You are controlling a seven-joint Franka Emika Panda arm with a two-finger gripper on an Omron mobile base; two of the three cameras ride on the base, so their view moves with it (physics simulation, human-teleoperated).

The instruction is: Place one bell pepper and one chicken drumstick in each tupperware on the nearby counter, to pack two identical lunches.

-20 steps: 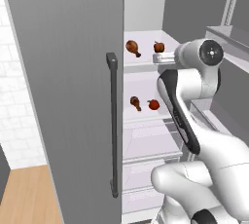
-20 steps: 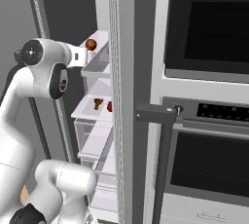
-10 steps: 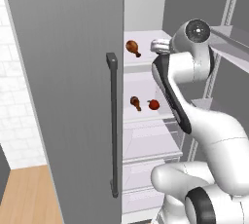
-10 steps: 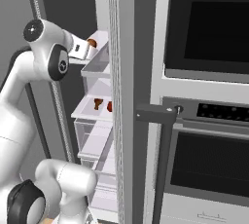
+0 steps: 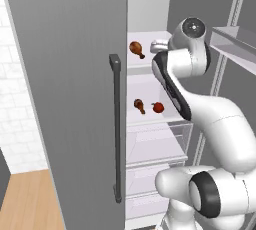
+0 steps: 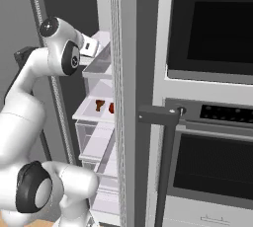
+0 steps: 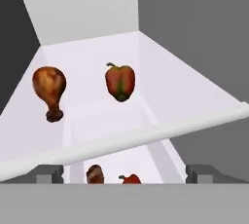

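Observation:
Inside the open fridge, a chicken drumstick [image 7: 48, 89] and a red-green bell pepper [image 7: 119, 82] lie side by side on the upper white shelf. My gripper [image 7: 126, 174] is open and empty, just in front of that shelf's front lip, with the pepper straight ahead. From the left base view, the gripper [image 5: 155, 47] sits right of the upper drumstick [image 5: 135, 49]. A second drumstick [image 5: 139, 105] and bell pepper [image 5: 158, 107] rest on the shelf below. The counter and the tupperwares are out of view.
The grey fridge door [image 5: 65, 74] with its dark vertical handle [image 5: 116, 124] stands open on the left. Clear drawers [image 5: 160, 141] lie under the lower shelf. A door bin [image 5: 235, 44] juts in at the right. A wall oven [image 6: 212, 28] stands right of the fridge.
The arm has folded upward and pushed the hand deeper into the fridge, up to the top shelf. The food has not moved.

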